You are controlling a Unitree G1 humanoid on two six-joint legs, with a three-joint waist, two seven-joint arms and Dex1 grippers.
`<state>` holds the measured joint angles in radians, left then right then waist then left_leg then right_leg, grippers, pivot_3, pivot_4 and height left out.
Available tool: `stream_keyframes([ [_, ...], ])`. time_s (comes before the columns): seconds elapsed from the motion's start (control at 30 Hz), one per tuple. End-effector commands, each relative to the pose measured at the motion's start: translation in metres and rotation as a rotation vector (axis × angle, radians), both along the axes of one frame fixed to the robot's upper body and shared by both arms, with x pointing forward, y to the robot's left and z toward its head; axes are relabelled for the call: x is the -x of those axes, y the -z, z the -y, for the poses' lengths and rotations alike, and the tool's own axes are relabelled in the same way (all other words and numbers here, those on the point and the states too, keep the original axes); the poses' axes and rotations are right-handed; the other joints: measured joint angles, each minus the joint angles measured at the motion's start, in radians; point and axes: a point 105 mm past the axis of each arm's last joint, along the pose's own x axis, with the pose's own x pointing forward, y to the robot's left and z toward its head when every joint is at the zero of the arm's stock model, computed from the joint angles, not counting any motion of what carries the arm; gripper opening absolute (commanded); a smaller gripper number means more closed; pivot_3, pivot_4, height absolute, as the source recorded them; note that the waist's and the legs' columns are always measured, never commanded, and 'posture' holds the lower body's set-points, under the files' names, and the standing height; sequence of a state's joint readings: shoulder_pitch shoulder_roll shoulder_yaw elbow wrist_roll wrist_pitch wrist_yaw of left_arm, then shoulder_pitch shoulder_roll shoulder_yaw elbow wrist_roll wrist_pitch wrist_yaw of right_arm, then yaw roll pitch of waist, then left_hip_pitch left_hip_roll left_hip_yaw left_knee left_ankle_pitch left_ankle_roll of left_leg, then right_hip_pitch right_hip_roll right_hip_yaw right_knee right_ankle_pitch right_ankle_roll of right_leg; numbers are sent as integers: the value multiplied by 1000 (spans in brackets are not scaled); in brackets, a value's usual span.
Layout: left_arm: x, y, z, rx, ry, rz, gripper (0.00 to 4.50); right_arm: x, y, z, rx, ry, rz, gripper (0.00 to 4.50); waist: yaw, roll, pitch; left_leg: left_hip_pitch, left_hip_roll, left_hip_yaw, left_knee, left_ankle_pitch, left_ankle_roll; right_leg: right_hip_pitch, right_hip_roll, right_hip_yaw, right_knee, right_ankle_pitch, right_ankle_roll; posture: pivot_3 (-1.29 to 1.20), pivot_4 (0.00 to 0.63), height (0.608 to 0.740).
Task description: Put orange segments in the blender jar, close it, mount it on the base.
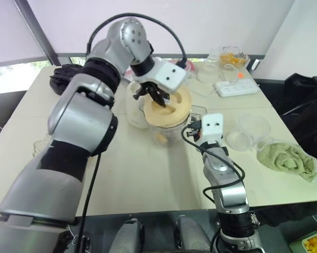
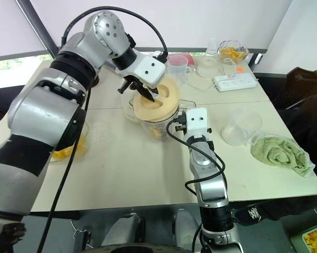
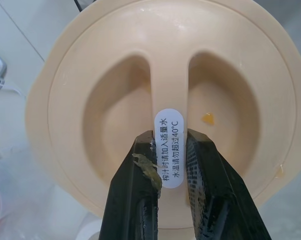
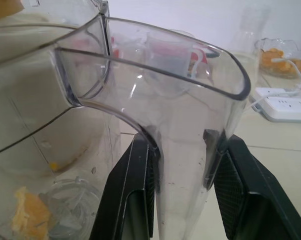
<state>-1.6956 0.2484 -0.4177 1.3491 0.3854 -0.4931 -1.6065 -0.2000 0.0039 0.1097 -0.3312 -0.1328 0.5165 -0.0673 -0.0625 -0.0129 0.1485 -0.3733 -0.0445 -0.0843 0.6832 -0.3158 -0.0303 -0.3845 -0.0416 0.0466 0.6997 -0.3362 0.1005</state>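
The clear blender jar (image 1: 164, 134) stands mid-table with orange segments (image 4: 28, 212) at its bottom. A cream round lid (image 3: 160, 95) sits on top of the jar. My left gripper (image 3: 169, 160) is shut on the lid's central ridge, which carries a white label. In the left eye view the left gripper (image 1: 159, 100) reaches down onto the lid (image 1: 174, 108). My right gripper (image 4: 185, 172) is shut on the jar's clear handle (image 4: 190, 145), just right of the jar. The cream blender base (image 1: 135, 105) stands to the left of the jar, slightly behind it.
An empty clear cup (image 1: 250, 132) and a green cloth (image 1: 287, 158) lie to the right. A white power strip (image 1: 236, 88), a bowl of orange pieces (image 1: 233, 56) and clear containers (image 1: 207, 71) stand at the back. A bowl with orange (image 2: 69, 147) sits at the left.
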Motion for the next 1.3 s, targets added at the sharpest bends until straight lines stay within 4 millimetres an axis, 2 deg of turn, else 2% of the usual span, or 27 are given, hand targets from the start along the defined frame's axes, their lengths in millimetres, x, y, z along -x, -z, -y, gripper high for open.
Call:
stream_keyframes([
  [0.03, -5, 38, -10, -147, -55, -30, 221, 8, 13, -6, 2, -5, -53, 1046, 3, 0, -5, 0, 0, 0, 0, 0, 0, 0, 0, 0, 0, 0, 0, 0, 150, 740],
  [0.17, -8, 48, -12, -190, -75, -19, 221, 11, 14, -6, -3, 12, -55, 1046, 14, 1, -14, 4, 0, 0, 0, -1, 1, 5, 0, 0, -2, 0, 1, 0, 150, 740],
  [0.33, -11, 62, -20, -241, -116, -23, 221, 13, 13, -5, 7, 16, -55, 1046, 20, 4, -16, 22, 0, -2, -1, -3, 6, 26, 1, 0, -9, -2, 2, 0, 150, 740],
  [0.47, -13, 69, -18, -227, -152, -38, 221, 14, 11, -2, 19, 13, -55, 1046, 21, 4, -19, 29, -1, -2, -2, -6, 10, 32, 1, 0, -14, -3, 3, 0, 150, 740],
  [0.87, -10, 93, -14, -201, -210, -115, 221, 18, -1, -4, 52, 2, -3, 1046, 29, 7, -31, 35, -3, -4, -3, -8, 13, 39, -1, 0, -18, -5, 7, 0, 150, 740],
  [1.03, -11, 88, -7, -143, -212, -112, 221, 21, -2, 0, 72, 4, 6, 1046, 43, 7, -31, 35, -9, -7, -3, -9, 14, 42, -6, 1, -19, -7, 11, 0, 150, 740],
  [1.3, -9, 64, 13, 35, -193, -135, 221, 22, -1, -1, 86, -6, 2, 1046, 52, 9, -31, 34, -12, -13, -3, -9, 15, 47, -6, 2, -28, -9, 13, 0, 150, 740],
])
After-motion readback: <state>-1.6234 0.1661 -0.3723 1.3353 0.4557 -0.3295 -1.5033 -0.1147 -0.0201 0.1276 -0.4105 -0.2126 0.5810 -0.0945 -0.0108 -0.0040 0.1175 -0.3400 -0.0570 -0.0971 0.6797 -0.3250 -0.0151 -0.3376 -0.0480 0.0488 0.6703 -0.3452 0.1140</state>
